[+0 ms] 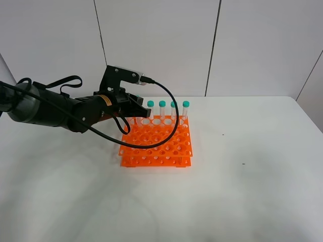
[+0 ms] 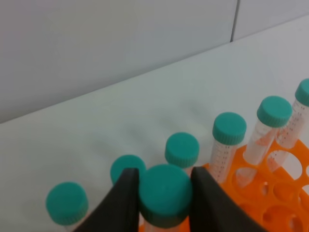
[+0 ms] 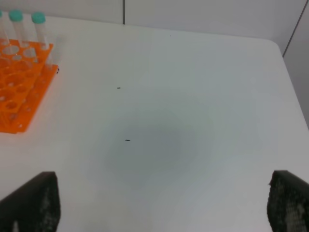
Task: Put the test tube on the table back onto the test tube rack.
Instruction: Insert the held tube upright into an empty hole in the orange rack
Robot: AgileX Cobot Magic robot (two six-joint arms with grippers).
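Note:
My left gripper (image 1: 134, 109) is shut on the teal cap of a clear test tube (image 2: 165, 194) and holds it upright over the back left part of the orange test tube rack (image 1: 156, 143). In the left wrist view the black fingers (image 2: 126, 198) press on both sides of the cap; the tube's lower end is hidden. Several other teal-capped tubes (image 1: 173, 105) stand in the rack's back row, and also show in the left wrist view (image 2: 229, 128). My right gripper (image 3: 164, 193) is open and empty over bare table; it is out of the exterior view.
The rack stands on the white table (image 1: 242, 191), left of the middle; it also shows in the right wrist view (image 3: 19, 82). The left arm's black cable (image 1: 174, 118) loops over the rack. A white panelled wall (image 1: 161, 40) stands behind the table.

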